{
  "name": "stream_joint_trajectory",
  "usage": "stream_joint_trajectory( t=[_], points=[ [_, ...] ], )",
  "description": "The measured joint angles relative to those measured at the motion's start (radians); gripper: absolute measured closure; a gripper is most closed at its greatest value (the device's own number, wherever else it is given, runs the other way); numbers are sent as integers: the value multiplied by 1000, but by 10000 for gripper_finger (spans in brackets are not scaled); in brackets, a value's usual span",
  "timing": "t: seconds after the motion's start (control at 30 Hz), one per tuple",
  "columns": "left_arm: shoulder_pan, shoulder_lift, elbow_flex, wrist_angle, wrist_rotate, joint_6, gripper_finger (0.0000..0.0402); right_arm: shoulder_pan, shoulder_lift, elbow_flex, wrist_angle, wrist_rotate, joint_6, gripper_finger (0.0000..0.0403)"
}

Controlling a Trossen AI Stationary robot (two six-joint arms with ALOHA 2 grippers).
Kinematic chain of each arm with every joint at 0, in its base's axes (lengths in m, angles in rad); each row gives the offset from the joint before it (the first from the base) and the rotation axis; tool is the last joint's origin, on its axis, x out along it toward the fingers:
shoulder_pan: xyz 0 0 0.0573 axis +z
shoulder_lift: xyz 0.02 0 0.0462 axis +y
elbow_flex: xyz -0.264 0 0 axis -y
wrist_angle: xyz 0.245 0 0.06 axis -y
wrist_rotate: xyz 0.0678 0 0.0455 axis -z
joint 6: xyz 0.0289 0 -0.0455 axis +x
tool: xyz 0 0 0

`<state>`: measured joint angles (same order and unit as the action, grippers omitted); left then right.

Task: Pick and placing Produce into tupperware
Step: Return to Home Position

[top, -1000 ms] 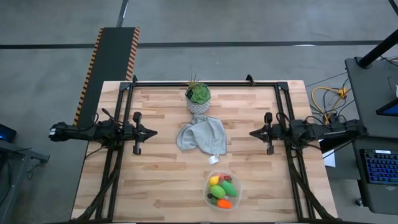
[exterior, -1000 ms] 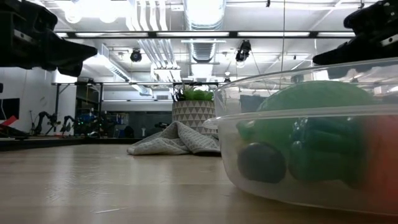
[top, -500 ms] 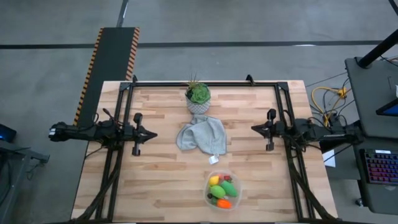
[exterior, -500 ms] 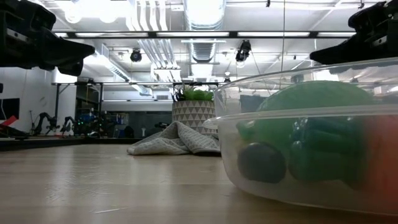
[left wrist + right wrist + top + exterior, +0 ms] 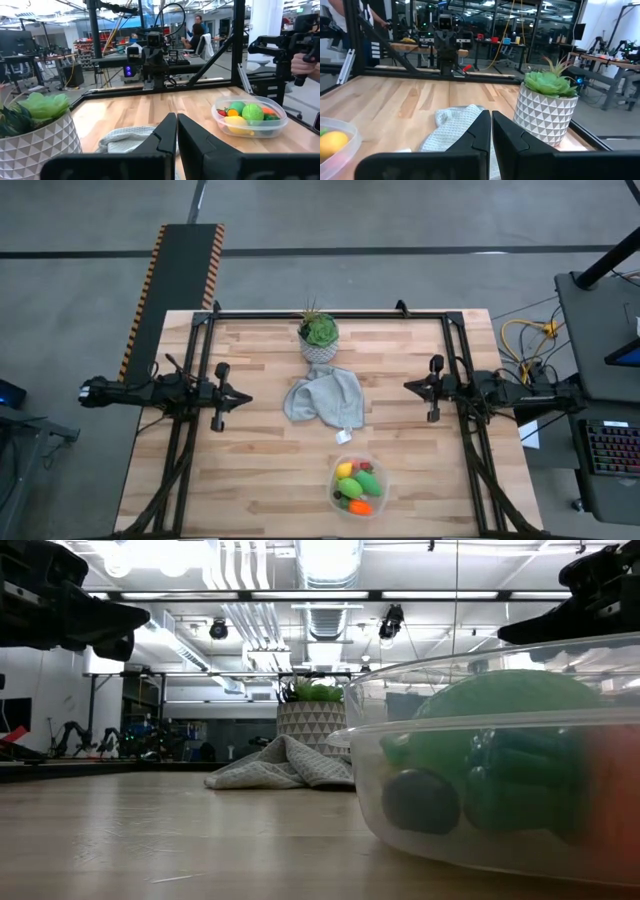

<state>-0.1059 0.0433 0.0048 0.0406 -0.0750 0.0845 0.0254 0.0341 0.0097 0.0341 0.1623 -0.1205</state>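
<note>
Produce packed, arms parked
Left gripper (image 5: 245, 393) and right gripper (image 5: 405, 390) both shut, empty; a bump could slide the tub (image 5: 383, 480) off the table's (image 5: 260, 470) near edge.

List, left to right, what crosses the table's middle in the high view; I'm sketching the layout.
left arm → cloth → right arm

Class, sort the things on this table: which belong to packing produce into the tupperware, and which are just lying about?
Belong to the job:
- produce, lying in the tupperware
- left gripper and right gripper, both shut, parked at the sides of the table

Just lying about:
- potted plant
- grey cloth
</note>
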Motion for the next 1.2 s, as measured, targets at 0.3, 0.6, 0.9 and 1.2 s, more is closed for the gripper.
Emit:
stream_joint_trajectory(
  t=[0.3,0.6,0.9,1.2],
  points=[
    [0,11,0,-6,2,8,402,0,2,0,-2,-4,-2,394],
    [0,13,0,-6,-2,1,402,0,2,0,-3,-4,-3,394],
    [0,13,0,-5,-2,1,402,0,2,0,-3,-4,-3,394],
    [0,13,0,-5,-2,1,402,0,2,0,-3,-4,-3,394]
  ],
)
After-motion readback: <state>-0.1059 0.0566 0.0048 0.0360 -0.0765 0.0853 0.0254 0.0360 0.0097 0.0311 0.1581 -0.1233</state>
